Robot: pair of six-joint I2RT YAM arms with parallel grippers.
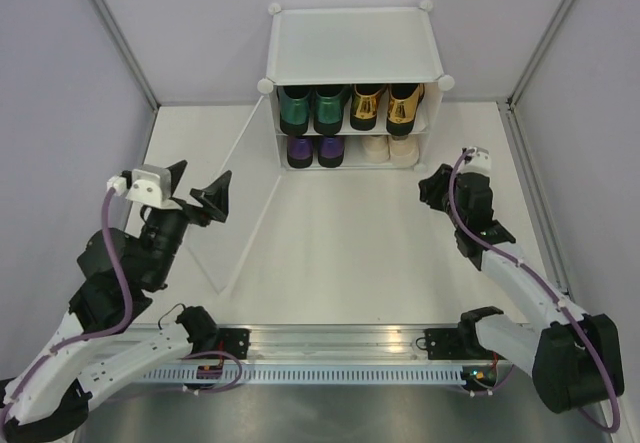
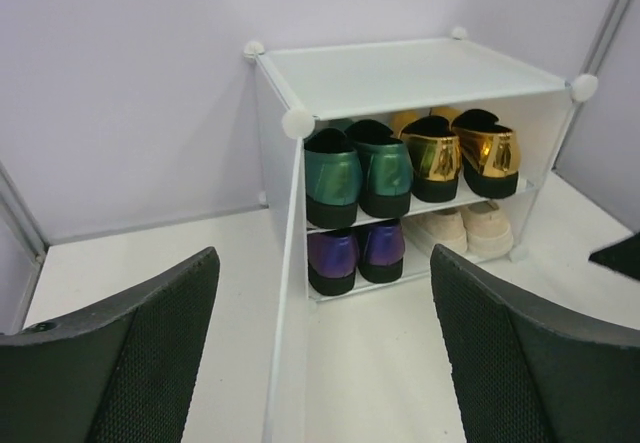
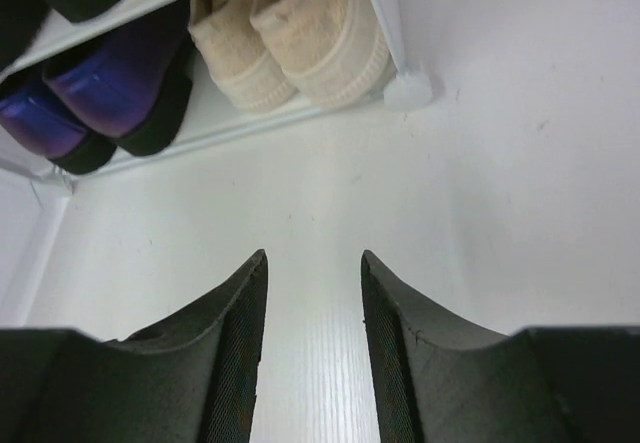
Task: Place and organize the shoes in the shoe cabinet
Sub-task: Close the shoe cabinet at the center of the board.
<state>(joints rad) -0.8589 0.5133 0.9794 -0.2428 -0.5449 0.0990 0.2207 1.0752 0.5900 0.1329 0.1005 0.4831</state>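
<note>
The white shoe cabinet [image 1: 350, 43] stands at the back of the table with all the shoes inside, heels facing out. Green loafers [image 1: 312, 110] and gold loafers [image 1: 387, 106] share the upper tier. Purple shoes [image 1: 315, 150] and beige sneakers [image 1: 390, 148] fill the lower tier. The frosted door [image 1: 245, 203] hangs open, swung out to the left. My left gripper [image 1: 203, 178] hovers open left of the door, holding nothing. My right gripper [image 1: 432, 185] sits just right of the cabinet's front, partly closed and empty. In the right wrist view the beige sneakers [image 3: 295, 33] lie ahead of the right gripper [image 3: 314, 255].
Pale walls and metal corner posts [image 1: 115, 33] close in the table on three sides. The open door's edge [image 2: 285, 343] runs between my left fingers in the left wrist view. An aluminium rail [image 1: 330, 341] with the arm bases lines the near edge.
</note>
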